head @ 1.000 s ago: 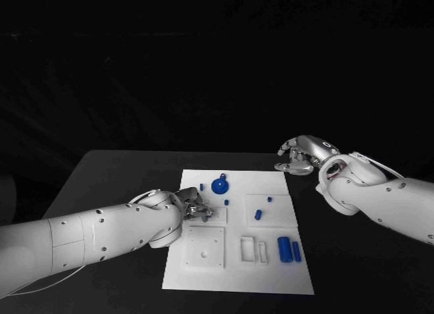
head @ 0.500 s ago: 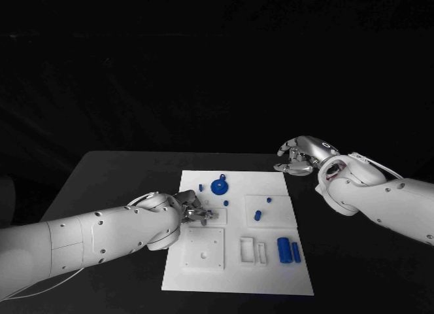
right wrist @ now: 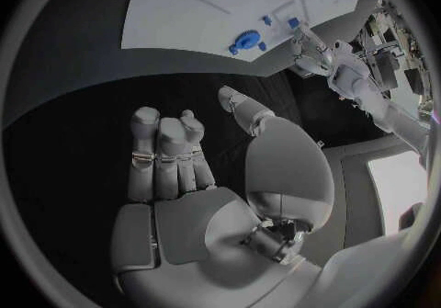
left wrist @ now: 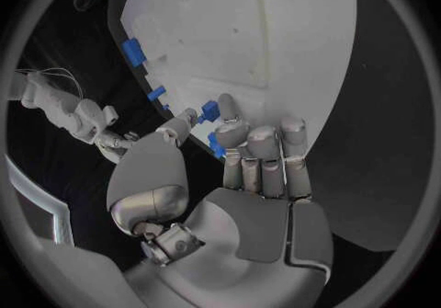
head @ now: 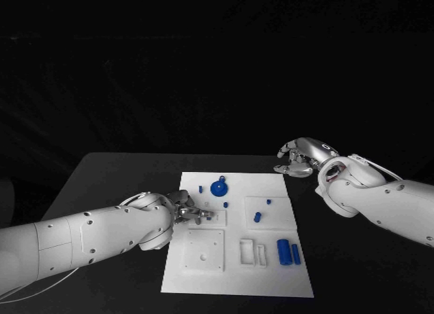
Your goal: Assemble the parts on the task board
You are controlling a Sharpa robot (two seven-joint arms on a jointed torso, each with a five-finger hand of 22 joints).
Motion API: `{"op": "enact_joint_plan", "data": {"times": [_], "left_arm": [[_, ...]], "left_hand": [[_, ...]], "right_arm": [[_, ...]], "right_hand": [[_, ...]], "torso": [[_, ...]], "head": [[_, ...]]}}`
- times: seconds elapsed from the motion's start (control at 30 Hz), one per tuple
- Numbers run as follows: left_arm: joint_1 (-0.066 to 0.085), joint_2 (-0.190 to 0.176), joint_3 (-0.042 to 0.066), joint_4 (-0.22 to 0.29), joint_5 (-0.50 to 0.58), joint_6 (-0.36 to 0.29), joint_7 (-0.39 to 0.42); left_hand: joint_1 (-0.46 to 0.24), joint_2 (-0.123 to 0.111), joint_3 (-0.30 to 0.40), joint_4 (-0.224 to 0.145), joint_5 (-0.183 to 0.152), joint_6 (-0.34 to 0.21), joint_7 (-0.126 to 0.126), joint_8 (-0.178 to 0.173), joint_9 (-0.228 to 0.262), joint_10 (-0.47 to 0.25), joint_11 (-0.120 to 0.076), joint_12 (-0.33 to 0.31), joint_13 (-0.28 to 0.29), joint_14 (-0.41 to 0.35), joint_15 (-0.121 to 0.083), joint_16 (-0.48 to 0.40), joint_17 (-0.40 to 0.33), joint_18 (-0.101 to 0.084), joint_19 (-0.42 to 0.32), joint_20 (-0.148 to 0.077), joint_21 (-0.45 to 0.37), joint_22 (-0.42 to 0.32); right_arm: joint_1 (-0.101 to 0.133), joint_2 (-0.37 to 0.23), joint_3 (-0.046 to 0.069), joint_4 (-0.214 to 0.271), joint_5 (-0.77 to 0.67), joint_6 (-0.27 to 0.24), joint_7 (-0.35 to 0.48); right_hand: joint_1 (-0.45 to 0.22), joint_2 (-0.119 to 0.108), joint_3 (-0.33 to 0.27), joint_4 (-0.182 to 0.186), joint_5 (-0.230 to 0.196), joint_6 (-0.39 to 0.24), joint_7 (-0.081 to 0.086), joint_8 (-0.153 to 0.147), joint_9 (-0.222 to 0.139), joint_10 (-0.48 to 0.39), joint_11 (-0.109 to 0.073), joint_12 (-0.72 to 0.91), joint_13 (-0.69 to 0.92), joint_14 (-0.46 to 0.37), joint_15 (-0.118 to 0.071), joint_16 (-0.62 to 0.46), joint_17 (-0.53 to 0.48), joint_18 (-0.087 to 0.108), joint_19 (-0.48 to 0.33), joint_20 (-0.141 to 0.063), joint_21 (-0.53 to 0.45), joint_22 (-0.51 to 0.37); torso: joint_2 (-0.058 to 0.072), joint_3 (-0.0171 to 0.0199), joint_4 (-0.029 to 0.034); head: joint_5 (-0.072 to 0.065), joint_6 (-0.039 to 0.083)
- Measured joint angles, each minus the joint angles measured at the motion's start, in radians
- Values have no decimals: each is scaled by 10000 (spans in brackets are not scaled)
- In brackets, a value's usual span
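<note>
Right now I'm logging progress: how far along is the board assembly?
Early. The blue gear seems seated at the task board's far end. The left hand works at a small blue part by its fingertips. The right hand hovers off the board. Two blue cylinders and other pieces still lie loose.

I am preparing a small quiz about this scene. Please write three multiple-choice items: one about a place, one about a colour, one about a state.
1. Where is the right hand?
A. beyond the board's far right corner
B. on the board's near edge
C. under the table

2. What colour are the small parts?
A. red
B. blue
C. yellow

3. What is the left hand doing?
A. resting off the table
B. lifting the whole board
C. working at a part on the white board

Answers: 1 A, it hangs over black table; 2 B, all pieces look blue; 3 C, its fingertips meet a blue piece.
</note>
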Motion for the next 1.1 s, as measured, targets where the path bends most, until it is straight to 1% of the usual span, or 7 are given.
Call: {"op": "enact_joint_plan", "data": {"times": [0.2, 0.27, 0.33, 0.47, 0.6, 0.77, 1.1], "left_arm": [[276, -172, 66, 82, 276, 61, 56], [371, -206, 197, 14, 395, 101, 80], [454, -224, 401, -85, 515, 134, 112], [700, -170, 528, -440, 696, 230, 161], [935, 110, 547, -1090, 842, 429, 181], [988, 626, 551, -1979, 994, 824, 198], [999, 1545, 551, -3634, 1053, 1792, 176]], "left_hand": [[270, 4, -200, 145, 0, -228, 88, -192, -122, -89, 88, -296, -195, -125, 22, -260, -157, 1, -131, 18, -163, -98], [491, 15, -248, 193, 0, -500, 189, -423, -230, -232, 221, -556, -327, -297, 80, -489, -279, 1, -281, 56, -320, -176], [713, 27, -276, 293, 0, -683, 337, -581, -300, -398, 356, -870, -490, -498, 189, -762, -417, 0, -467, 110, -537, -278], [1189, 84, -266, 364, 76, -1223, 524, -893, -417, -753, 538, -1327, -716, -840, 350, -1164, -606, 0, -703, 203, -824, -410], [1527, 223, -236, 347, 692, -1673, 686, -1083, -465, -1003, 684, -1602, -831, -992, 500, -1414, -712, -162, -842, 235, -1007, -505], [1655, 350, -355, 465, 1480, -1904, 805, -1083, -434, -1196, 787, -1800, -909, -1204, 610, -1592, -776, -318, -1000, 285, -1172, -572], [1650, 535, -542, 653, 1588, -2102, 864, -1131, -402, -1375, 874, -1918, -922, -1335, 740, -1693, -790, -318, -1125, 338, -1285, -583]], "right_arm": [[-1, 1, 0, -21, 14, 0, 12], [-1, 1, 0, -24, 22, 0, 18], [-1, 0, 0, -29, 32, 0, 24], [-1, -4, 0, -67, 51, -1, 35], [-1, 15, 0, -104, 82, -1, 43], [-1, 39, 0, -110, 106, -1, 53], [0, 70, 0, -94, 128, -1, 68]], "right_hand": [[-18, -18, 0, 0, 0, -1, 1, 0, 0, 2, 0, 0, -1, 0, 1, 0, -1, 1, 0, 0, 0, 0], [-41, -42, 0, 0, 0, -1, 2, 0, 1, 3, 1, 0, -1, 0, 1, 0, -1, 0, 0, 0, 0, 1], [-41, -42, 0, 0, 0, -2, 2, 0, 1, 3, 1, 0, -1, -1, 1, 0, -2, 0, 0, 0, 0, 6], [-41, -42, 0, 0, 0, -2, 2, 0, -9, 18, 14, 0, 0, -1, 1, 0, 8, 1, 0, 0, 0, 9], [-41, -42, 0, 0, 38, -2, 3, 0, -9, -7, -11, 0, 0, -1, 2, 0, 8, 1, 0, 0, 0, 8], [-41, -42, 0, 0, 38, -3, 3, 0, -18, -7, -11, 0, -10, -2, 2, 0, 8, 1, 0, 0, 0, 8], [-41, -42, 0, 0, 38, -4, 4, 0, -18, 3, -18, 0, -9, -3, 3, 0, 9, 1, 0, 0, 0, 7]], "torso": [[3, -2, -3], [4, -2, -4], [5, -2, -5], [9, -2, -4], [12, -2, -10], [24, -2, -15], [80, -14, -57]], "head": [[5, 47], [11, 60], [15, 72], [20, 117], [45, 156], [55, 183], [35, 184]]}}
